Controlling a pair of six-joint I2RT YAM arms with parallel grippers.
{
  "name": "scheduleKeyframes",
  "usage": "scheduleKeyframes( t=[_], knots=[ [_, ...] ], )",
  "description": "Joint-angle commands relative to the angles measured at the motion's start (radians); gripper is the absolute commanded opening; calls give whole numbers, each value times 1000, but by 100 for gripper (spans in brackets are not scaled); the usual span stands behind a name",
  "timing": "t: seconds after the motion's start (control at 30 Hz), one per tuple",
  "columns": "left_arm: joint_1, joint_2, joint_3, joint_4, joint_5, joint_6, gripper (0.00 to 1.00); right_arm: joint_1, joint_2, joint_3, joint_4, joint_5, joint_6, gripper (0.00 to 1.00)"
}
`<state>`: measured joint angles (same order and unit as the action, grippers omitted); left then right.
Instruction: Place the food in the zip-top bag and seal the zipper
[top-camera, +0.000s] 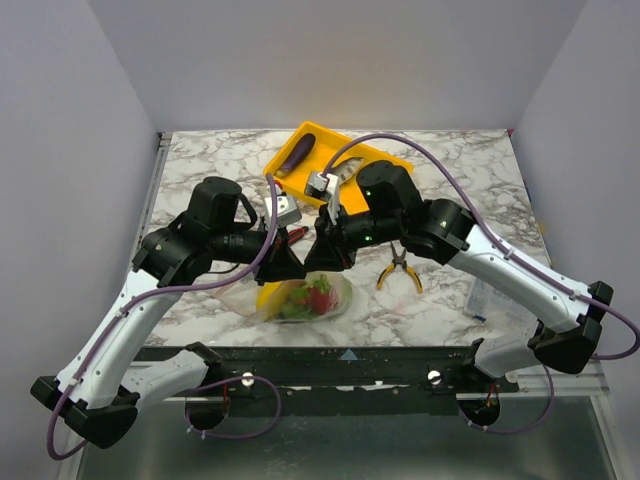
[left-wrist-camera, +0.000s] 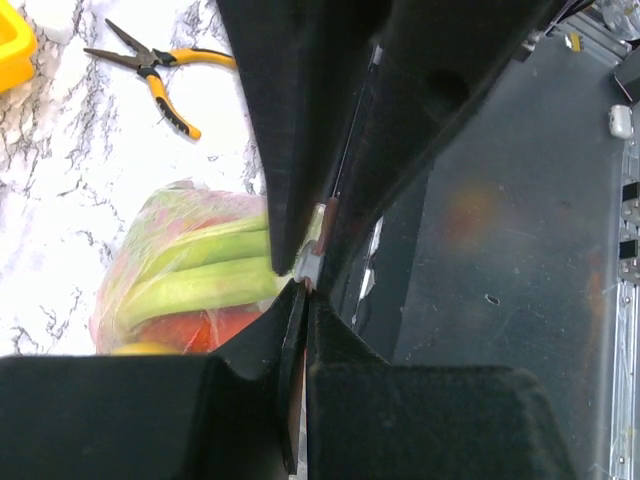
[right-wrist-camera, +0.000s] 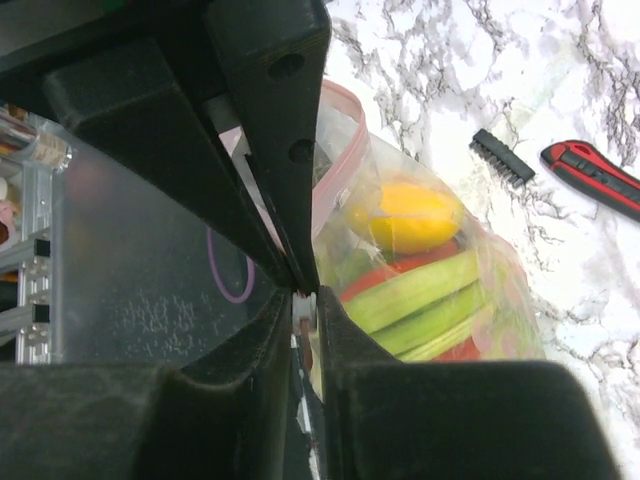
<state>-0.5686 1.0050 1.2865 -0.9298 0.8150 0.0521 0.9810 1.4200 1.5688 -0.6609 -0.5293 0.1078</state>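
The zip-top bag (top-camera: 305, 298) lies near the table's front edge, between the two arms. It holds food: a green leek (left-wrist-camera: 200, 285), a red tomato (left-wrist-camera: 195, 328) and a yellow squash (right-wrist-camera: 405, 215). Both grippers meet tip to tip well above the bag. My left gripper (left-wrist-camera: 305, 283) is shut above the bag. My right gripper (right-wrist-camera: 305, 298) is opening above the bag, with a small whitish piece between the pads. From above, the left gripper (top-camera: 283, 262) and right gripper (top-camera: 322, 255) hide the mouth. A purple eggplant (top-camera: 295, 155) lies in the yellow tray (top-camera: 385, 155).
Yellow-handled pliers (top-camera: 400, 270) lie right of the bag. A red-and-black pocket knife (right-wrist-camera: 590, 175) and a small black strip (right-wrist-camera: 503, 157) lie behind it. A flat clear pouch (top-camera: 487, 297) sits at the right. The table's front edge runs just below the bag.
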Motion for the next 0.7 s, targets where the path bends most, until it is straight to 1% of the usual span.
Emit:
scheduleKeyframes(
  t=[0.0, 0.07, 0.13, 0.23, 0.3, 0.43, 0.63, 0.67],
  knots=[
    [-8, -21, 30, 86, 23, 6, 0, 15, -23, -19, 43, 70, 14, 29],
    [-6, -25, 21, 83, 22, 11, 0, 11, -77, -55, 46, 103, 16, 49],
    [-5, -29, 12, 82, 22, 17, 0, 6, -119, -93, 50, 115, 16, 58],
    [-6, -31, 7, 81, 25, 21, 0, 5, -147, -130, 44, 73, 15, 59],
    [-5, -29, 8, 76, 24, 24, 0, 4, -143, -125, 15, 37, 4, 56],
    [-6, -31, 7, 75, 26, 25, 0, 5, -133, -95, -17, 29, -15, 41],
    [-6, -39, 6, 71, 28, 28, 0, 4, -67, -12, -77, 20, -57, 26],
    [-6, -40, 7, 69, 29, 28, 0, 5, -63, -8, -74, 11, -60, 22]
  ],
)
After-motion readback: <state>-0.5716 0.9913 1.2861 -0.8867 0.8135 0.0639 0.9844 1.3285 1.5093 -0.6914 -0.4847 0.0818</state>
